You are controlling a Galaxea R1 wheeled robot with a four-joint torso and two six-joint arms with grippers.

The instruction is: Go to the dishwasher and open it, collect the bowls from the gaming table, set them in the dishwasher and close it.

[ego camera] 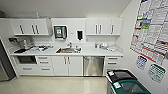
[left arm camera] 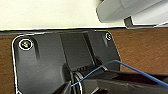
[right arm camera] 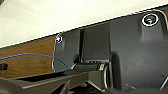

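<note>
Facing the kitchen, the head view shows the closed dishwasher (ego camera: 93,66) under the counter (ego camera: 90,52), while wrist views cannot tell either claw's state.

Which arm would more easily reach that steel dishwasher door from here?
Probably the right, though it's a weak call. The dishwasher sits right of the sink, slightly to the robot's right in the head view. It's shut and still across the floor, so neither arm reaches yet.

Office kitchenette: white cabinets (ego camera: 32,27), sink (ego camera: 68,50), dishwasher (ego camera: 93,66), wall posters (ego camera: 151,27).
</note>
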